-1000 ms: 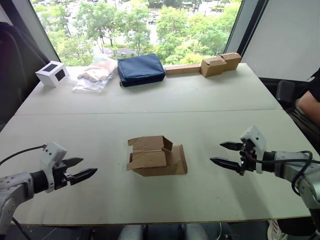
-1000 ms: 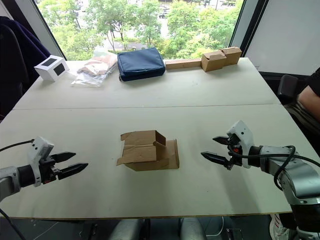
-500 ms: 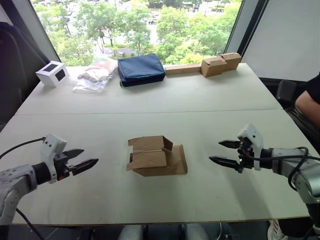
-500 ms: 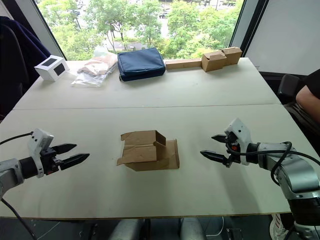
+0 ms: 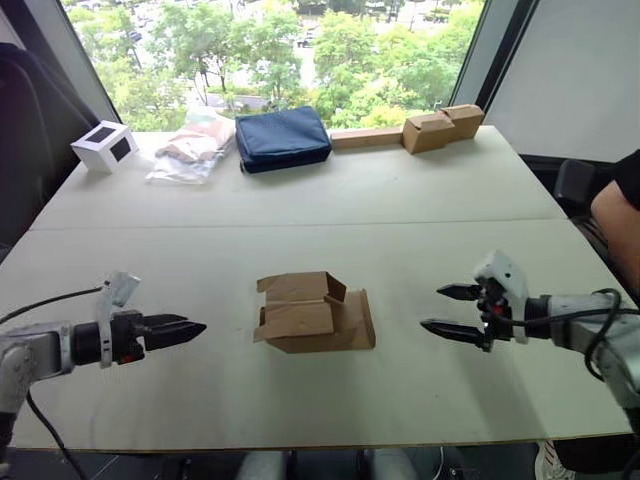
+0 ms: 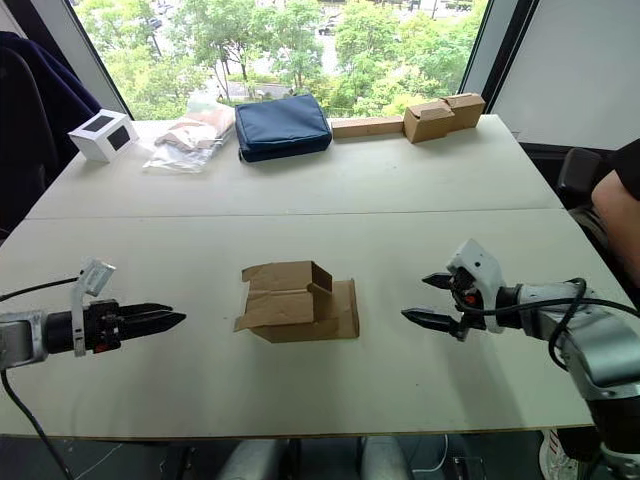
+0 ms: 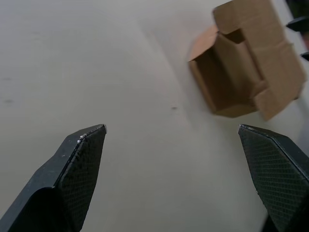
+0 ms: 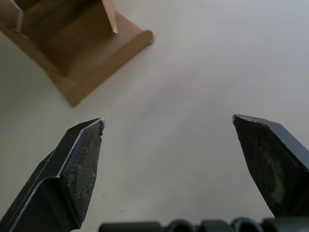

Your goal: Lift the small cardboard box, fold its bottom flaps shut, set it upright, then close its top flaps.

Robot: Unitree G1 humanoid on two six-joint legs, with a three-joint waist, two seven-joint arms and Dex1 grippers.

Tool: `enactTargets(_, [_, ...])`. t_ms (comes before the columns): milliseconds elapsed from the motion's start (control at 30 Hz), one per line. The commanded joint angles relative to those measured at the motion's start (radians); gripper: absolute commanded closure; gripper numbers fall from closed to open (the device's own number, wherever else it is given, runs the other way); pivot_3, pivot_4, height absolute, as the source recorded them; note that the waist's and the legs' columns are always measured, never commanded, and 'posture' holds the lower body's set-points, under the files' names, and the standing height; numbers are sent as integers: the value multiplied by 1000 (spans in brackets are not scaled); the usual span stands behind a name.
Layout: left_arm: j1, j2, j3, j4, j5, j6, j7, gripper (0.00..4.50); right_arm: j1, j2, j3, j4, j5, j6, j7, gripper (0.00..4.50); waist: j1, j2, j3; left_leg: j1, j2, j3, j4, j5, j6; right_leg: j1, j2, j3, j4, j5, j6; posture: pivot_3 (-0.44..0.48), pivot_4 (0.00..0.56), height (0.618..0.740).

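Small cardboard box [image 5: 314, 313] lies untouched — left gripper [image 5: 190, 329], right gripper [image 5: 447, 310] both spread.

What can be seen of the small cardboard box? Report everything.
The small cardboard box is plain brown corrugated cardboard with no print. It lies on its side on the white table, near the front edge, with its flaps splayed open and one open end facing the left gripper. It sits between the two grippers; neither touches it.
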Motion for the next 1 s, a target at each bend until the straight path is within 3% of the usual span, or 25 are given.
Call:
enactTargets(33, [-64,-43,-1,13,-90,98,4,24,-18,-17,-17,-223,115,95,-24,0,-3,-1,0,0,1,0,0,0,0,0,1,-1,0,0,0,0,150,740])
enactTargets(200, [-177,-142,-76,71,-126,208,34,24,-11,101,68,-377,149,139,-181,0,-2,-2,-1,1,1,0,1,0,0,1,2,-1,0,0,0,0,150,740])
enactTargets(367, [-250,-212,-142,114,-109,222,28,24,30,223,10,-435,272,206,-311,0,2,-3,0,0,0,0,2,0,-1,1,1,0,0,0,0,0,150,740])
enactTargets(733, [-413,-308,-266,318,-14,146,-25,24,56,232,-8,-440,335,213,-423,0,1,-4,0,0,-1,0,3,1,-1,1,2,-1,1,0,0,0,150,740])
enactTargets(1000, [-472,-370,-300,397,34,103,-60,24,115,212,-14,-411,311,168,-413,0,1,-5,0,0,-1,0,3,1,0,2,3,-1,1,0,1,0,150,740])
